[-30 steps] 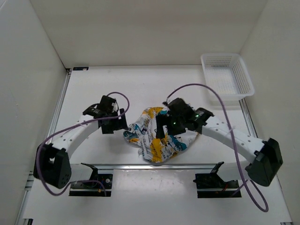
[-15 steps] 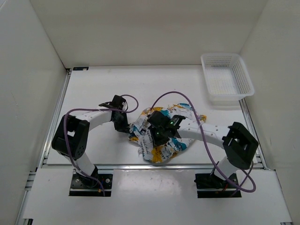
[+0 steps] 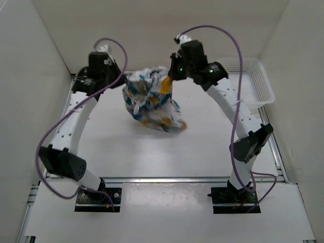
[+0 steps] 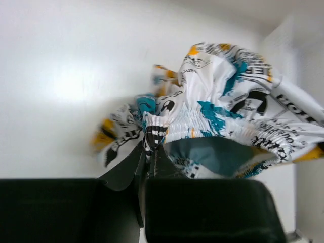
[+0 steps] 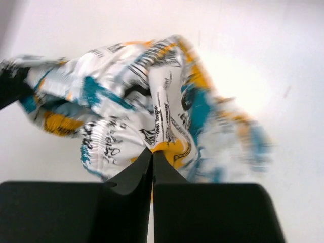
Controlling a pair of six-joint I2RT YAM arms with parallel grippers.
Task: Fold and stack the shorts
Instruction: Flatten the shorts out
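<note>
**A:** Where are the shorts (image 3: 151, 99)?

**B:** Up between the two arms, over the far half of the table (image 3: 202, 147). They are bunched, not spread out. The top edge sags between the two grips, and a tail of cloth trails down toward the near right.

**A:** Clear of the tabletop?

**B:** Most of the cloth is. I cannot tell from above whether the lowest corner touches.

**A:** Left gripper (image 3: 122, 81)?

**B:** Closed on the shorts. In its wrist view the fingers meet on a puckered bit of the elastic waistband, with no gap between them. The waistband runs off to the right, and the teal inside of the cloth shows just below it.

**A:** Right gripper (image 3: 172, 79)?

**B:** Also clamped on the shorts. Its jaws are shut tight on a fold beside a yellow-orange patch, with a seam running up from the pinch. The cloth on the right of that view is blurred.

**A:** How do the arms stand?

**B:** Both reach high and toward the back wall — left at the shorts' left end, right at the upper right. The two grips are near each other, with slack fabric between them.

**A:** Anything else on the table?

**B:** The white mesh basket (image 3: 257, 87) sits in the far right corner, well apart from the shorts. The right arm crosses in front of its left edge — purple cables (image 3: 234, 50) loop over both arms.
</note>
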